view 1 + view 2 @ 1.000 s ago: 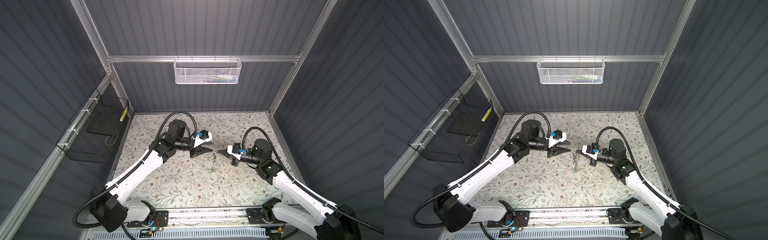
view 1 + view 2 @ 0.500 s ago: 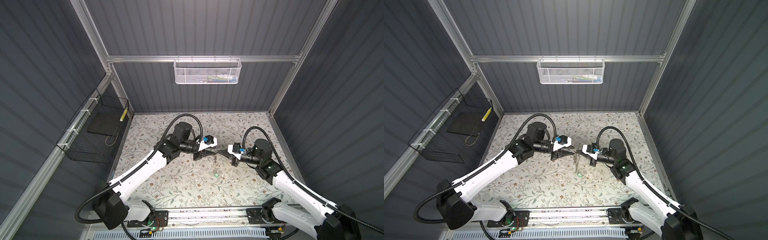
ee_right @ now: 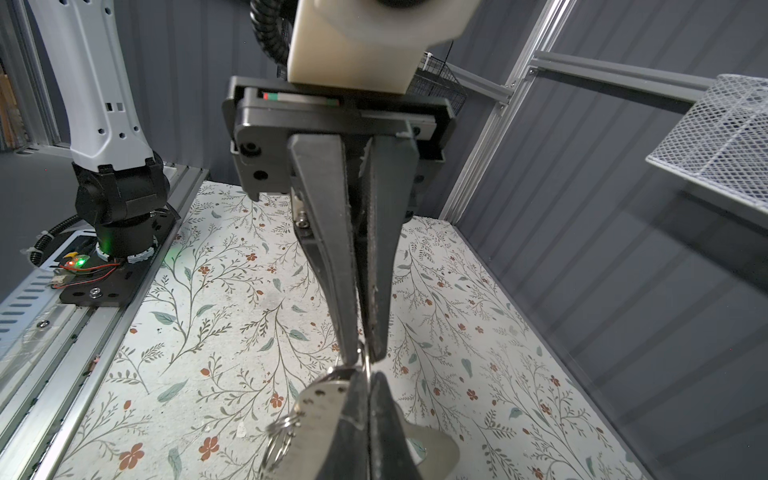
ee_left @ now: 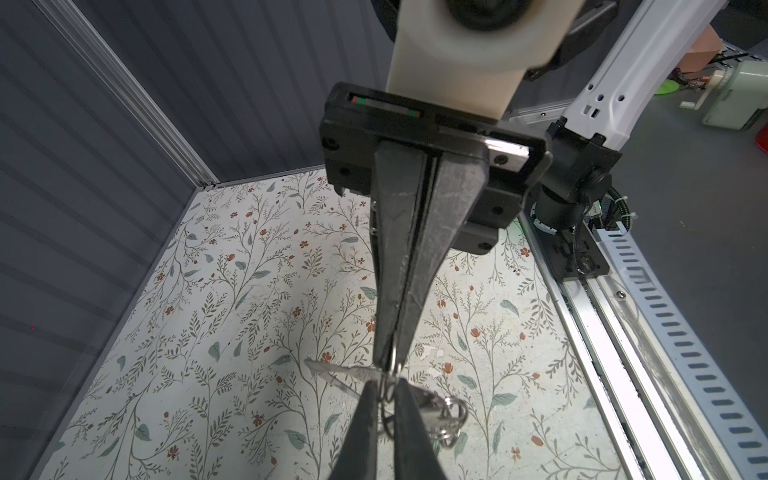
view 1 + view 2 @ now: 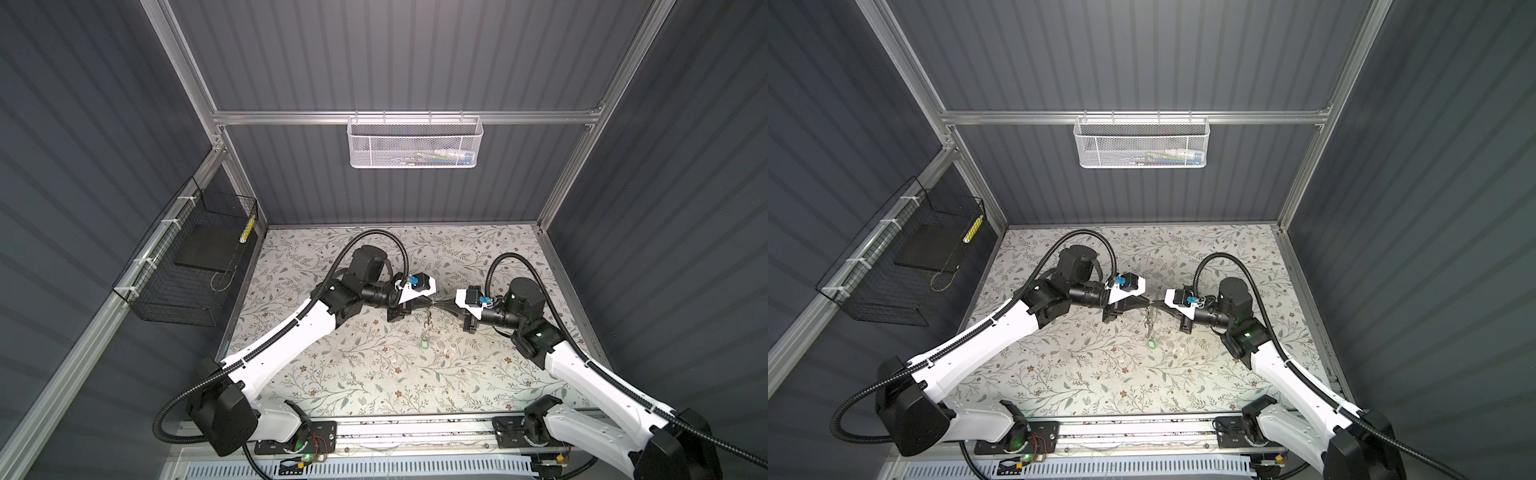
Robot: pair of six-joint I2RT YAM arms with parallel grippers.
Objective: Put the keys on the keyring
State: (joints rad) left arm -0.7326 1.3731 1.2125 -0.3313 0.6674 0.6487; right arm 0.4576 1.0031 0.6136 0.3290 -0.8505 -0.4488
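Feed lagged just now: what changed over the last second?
The left gripper moved across to meet the right gripper, and its jaws closed on the metal ring held there. The right gripper stayed shut on that ring, in place; the green tag remains below it.

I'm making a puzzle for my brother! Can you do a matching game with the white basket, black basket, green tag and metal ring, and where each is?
Things: 1 white mesh basket; 2 black wire basket; 3 green tag; 4 metal ring.
Places: A nipped between left pincer and right pincer; B on the left wall; C on the back wall; D hanging below the pincers.
Pairs: 1-C; 2-B; 3-D; 4-A.
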